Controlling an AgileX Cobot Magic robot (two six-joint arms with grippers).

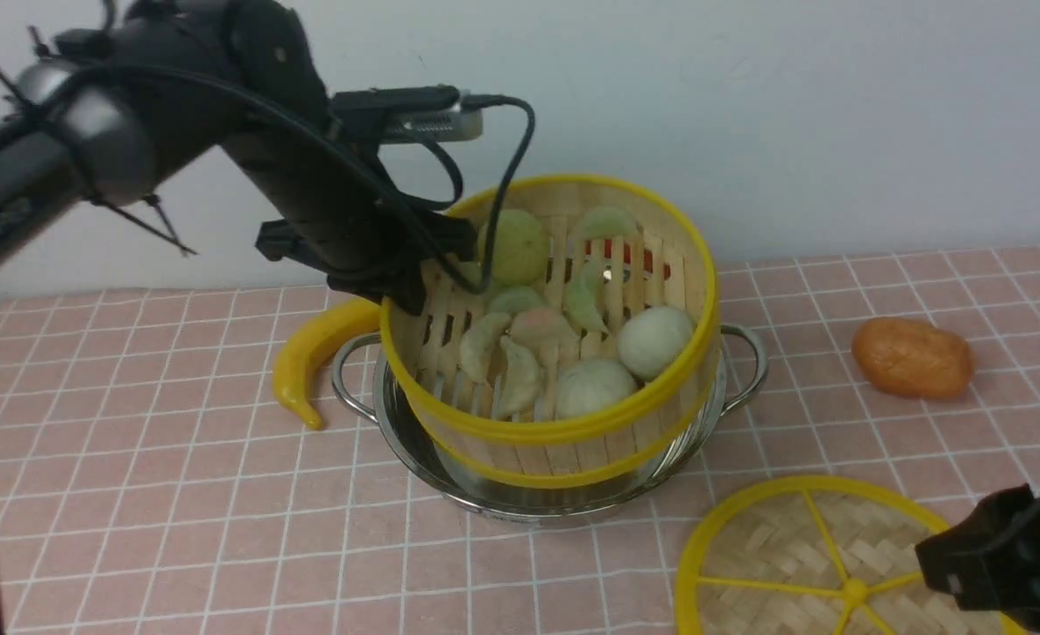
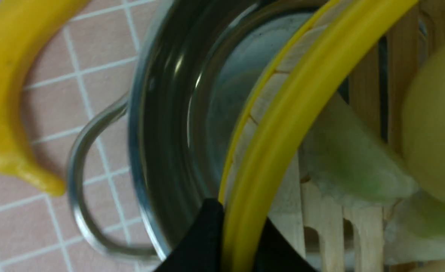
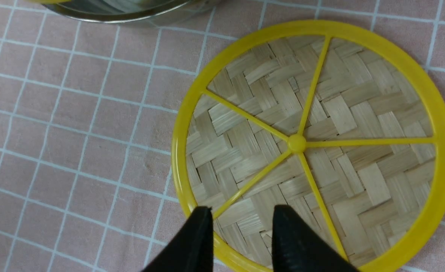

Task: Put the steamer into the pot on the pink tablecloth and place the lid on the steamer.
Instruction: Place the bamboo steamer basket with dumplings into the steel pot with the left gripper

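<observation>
Steamer [image 1: 564, 429] tilts in the pot [image 1: 520, 504], ten-o'clock rim clamped by the left pincer [image 2: 237, 223], while the right pincer [image 3: 241, 215] gapes over the lid [image 3: 313, 113] at five o'clock.

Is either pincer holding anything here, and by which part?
Left pincer grips the steamer by its upper yellow rim. Right pincer hovers over the lid, open, holding nothing.

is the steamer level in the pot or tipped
Tipped: the steamer leans, floor facing the camera, near edge in the pot, left gripper on its rim.
</observation>
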